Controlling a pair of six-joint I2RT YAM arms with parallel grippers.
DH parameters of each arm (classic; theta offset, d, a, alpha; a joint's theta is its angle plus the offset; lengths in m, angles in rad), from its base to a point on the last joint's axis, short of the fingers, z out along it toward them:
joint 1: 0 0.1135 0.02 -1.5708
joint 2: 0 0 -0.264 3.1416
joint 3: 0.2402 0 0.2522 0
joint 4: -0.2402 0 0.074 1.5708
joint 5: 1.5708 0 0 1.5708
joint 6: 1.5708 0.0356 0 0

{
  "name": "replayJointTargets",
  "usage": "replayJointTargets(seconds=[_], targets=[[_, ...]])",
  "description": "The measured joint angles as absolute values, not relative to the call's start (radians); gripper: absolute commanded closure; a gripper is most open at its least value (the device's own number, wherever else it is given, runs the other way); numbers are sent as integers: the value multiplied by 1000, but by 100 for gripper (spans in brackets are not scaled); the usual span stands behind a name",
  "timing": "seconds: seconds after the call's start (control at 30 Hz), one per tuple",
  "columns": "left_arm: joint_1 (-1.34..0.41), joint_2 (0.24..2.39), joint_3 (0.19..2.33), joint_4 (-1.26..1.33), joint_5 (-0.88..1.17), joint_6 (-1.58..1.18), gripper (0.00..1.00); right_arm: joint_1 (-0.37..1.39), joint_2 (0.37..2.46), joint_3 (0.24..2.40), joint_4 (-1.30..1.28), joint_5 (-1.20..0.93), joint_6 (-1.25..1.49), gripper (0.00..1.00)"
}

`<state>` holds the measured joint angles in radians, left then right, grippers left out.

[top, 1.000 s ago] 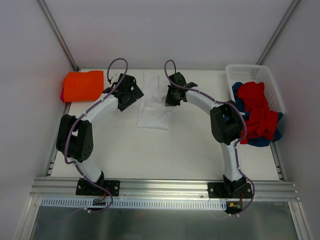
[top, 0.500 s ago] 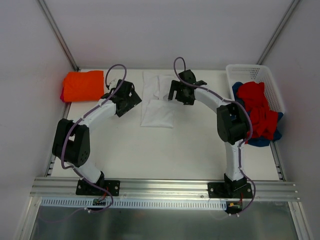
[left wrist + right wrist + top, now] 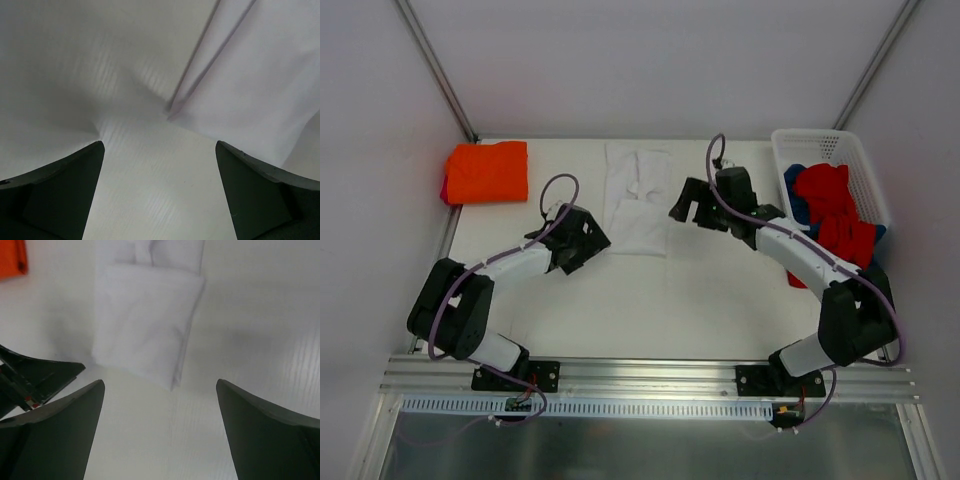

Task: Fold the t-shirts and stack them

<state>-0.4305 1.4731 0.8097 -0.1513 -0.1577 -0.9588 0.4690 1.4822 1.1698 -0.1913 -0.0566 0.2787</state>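
A white t-shirt (image 3: 638, 200) lies at the back middle of the table, its near half folded into a thicker rectangle (image 3: 145, 325). A folded orange t-shirt (image 3: 487, 171) rests at the back left, with a red edge showing under it. Red t-shirts (image 3: 830, 215) and blue cloth (image 3: 840, 283) fill the basket. My left gripper (image 3: 582, 240) is open just left of the white shirt's near corner (image 3: 250, 75), with bare table between its fingers (image 3: 159, 145). My right gripper (image 3: 692, 205) is open to the right of the shirt and holds nothing (image 3: 159, 382).
The white perforated basket (image 3: 820, 135) stands at the back right corner, cloth spilling over its near rim. White walls close in the table on the left, back and right. The left gripper's black tip (image 3: 35, 375) shows in the right wrist view.
My right gripper has opened, let go of the white t-shirt and drawn back to the right. My left gripper has moved toward the near side and down.
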Motion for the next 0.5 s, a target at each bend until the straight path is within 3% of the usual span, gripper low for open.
replayJointTargets(seconds=[0.23, 0.5], targets=[[-464, 1478, 643, 157, -54, -1016, 6, 458, 1623, 804, 74, -309, 430, 5], [-464, 1518, 631, 272, -36, -1050, 9, 452, 1727, 804, 316, -423, 525, 9]])
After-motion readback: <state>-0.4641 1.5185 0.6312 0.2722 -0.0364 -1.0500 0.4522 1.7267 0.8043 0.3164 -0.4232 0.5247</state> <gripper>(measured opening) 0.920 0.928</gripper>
